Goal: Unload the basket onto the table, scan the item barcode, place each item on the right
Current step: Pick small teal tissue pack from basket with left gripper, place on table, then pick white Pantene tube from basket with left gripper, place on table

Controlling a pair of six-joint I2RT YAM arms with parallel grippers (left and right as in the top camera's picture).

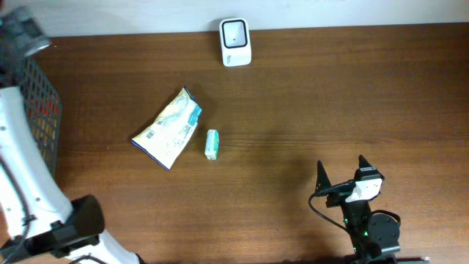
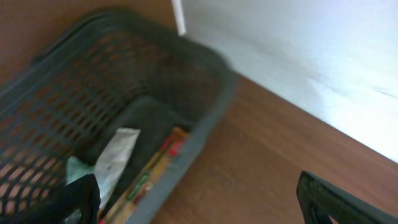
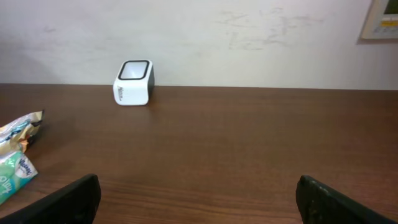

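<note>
Overhead view: a brown wood-grain desk [image 1: 308, 88] carries a white box-shaped barcode scanner with a dark window [image 1: 234, 42] at its far edge, by the pale wall. Left of centre lies a flat yellow-and-blue foil snack bag [image 1: 168, 128] with a white printed panel at its near-left end; the print is too small to read. Just beside the bag, on its right and apart from it, lies a small green-and-white tissue packet [image 1: 211, 144].

Right wrist view: a short dark word shows on the scanner's front face and blue lettering on the packet, neither legible. The right hand [image 3: 196, 190] has both black fingers spread wide and holds nothing. It sits low over the near-right part of the desk and faces the scanner.

Left wrist view: the left hand [image 2: 196, 186], fingers spread wide and empty, is tilted above a dark grey plastic mesh basket [image 2: 74, 93] at the desk's left end. The basket holds a pale crumpled wrapper [image 2: 115, 155], a flat yellow-and-red box [image 2: 158, 168] and something green. This view is blurred, so no label can be read. The white left arm [image 1: 22, 169] runs along the desk's left edge.
</note>
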